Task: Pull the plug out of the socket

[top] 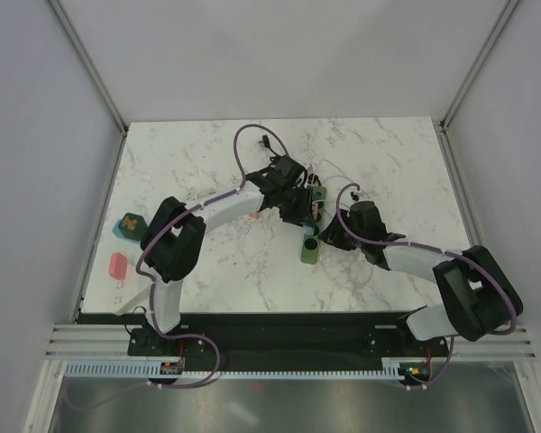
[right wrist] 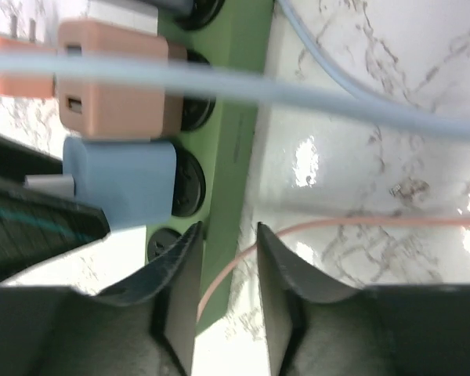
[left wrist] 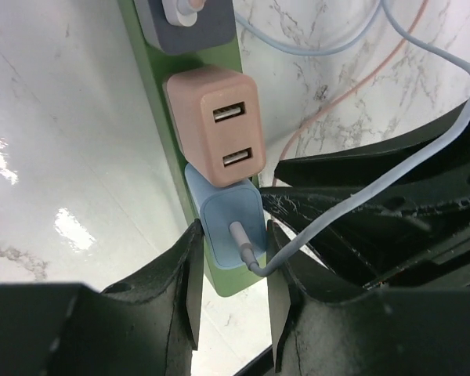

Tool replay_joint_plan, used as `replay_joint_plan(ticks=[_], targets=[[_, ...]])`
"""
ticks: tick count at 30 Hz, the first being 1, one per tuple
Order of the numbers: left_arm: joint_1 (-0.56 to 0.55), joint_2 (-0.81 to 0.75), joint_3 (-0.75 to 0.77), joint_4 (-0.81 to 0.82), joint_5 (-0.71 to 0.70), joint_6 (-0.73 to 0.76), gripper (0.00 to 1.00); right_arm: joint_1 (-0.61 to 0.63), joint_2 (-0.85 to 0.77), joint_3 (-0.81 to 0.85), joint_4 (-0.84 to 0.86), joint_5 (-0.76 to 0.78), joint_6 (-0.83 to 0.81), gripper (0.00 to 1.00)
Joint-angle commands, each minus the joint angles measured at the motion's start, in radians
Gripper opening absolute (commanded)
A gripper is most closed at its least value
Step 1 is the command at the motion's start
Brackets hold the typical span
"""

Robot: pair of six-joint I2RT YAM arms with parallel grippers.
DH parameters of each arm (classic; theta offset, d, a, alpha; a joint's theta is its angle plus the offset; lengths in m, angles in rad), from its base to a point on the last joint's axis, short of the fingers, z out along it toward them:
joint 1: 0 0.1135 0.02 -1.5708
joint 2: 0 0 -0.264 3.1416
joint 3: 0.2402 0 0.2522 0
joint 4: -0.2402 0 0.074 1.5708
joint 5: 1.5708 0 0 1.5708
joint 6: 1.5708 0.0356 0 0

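A green power strip [top: 310, 236] lies mid-table. A light blue plug [left wrist: 233, 223] with a pale blue cable [left wrist: 392, 149] sits in it, just below a pink two-port USB plug [left wrist: 215, 133]. My left gripper [left wrist: 233, 270] has a finger against each side of the blue plug, which is still seated in the strip [left wrist: 160, 94]. My right gripper [right wrist: 227, 274] is open astride the long edge of the strip [right wrist: 239, 117] close to its end. The blue plug [right wrist: 125, 184] and pink plug [right wrist: 113, 86] show to its left. In the top view the left gripper [top: 299, 206] and right gripper [top: 325, 236] meet over the strip.
A grey plug [left wrist: 189, 23] sits further along the strip. A thin pink cable [right wrist: 360, 223] runs between my right fingers, and loose cables lie behind the strip. A teal block with an orange cross [top: 128, 225] and a pink block [top: 118, 266] lie at the table's left edge.
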Motion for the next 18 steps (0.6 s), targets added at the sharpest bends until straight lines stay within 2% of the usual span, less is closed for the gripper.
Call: replay_joint_plan(ticks=[1, 3, 6, 14, 18], targets=[[-0.004, -0.082, 0.0, 0.166, 0.15, -0.082, 0.02, 0.005, -0.066, -0.043, -0.099, -0.021, -0.068, 0.43], [-0.002, -0.089, -0.003, 0.183, 0.159, -0.079, 0.02, 0.005, -0.094, -0.059, -0.084, -0.036, -0.084, 0.52], [-0.002, -0.096, -0.002, 0.208, 0.177, -0.075, 0.02, 0.005, -0.135, -0.085, -0.065, -0.036, -0.092, 0.57], [-0.002, -0.112, -0.014, 0.254, 0.215, -0.076, 0.02, 0.005, -0.102, -0.091, 0.036, -0.131, -0.062, 0.6], [0.001, -0.132, -0.029, 0.277, 0.225, -0.067, 0.02, 0.005, -0.108, -0.089, 0.047, -0.129, -0.06, 0.61]])
